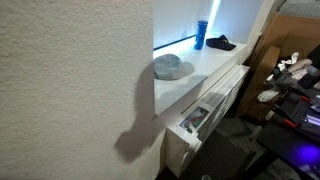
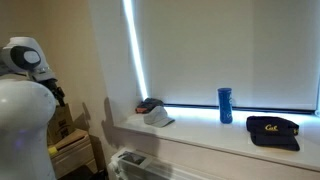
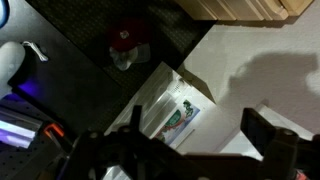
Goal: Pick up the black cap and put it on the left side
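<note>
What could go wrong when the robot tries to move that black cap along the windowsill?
1. The blue bottle stands between the black cap and the grey cap. Carrying the cap across could knock the bottle over.
2. The black cap seems close to the front edge of the windowsill, so a clumsy push might slide it off.

In the wrist view the end effector [image 3: 194,128] is blurred, cut off below.
</note>
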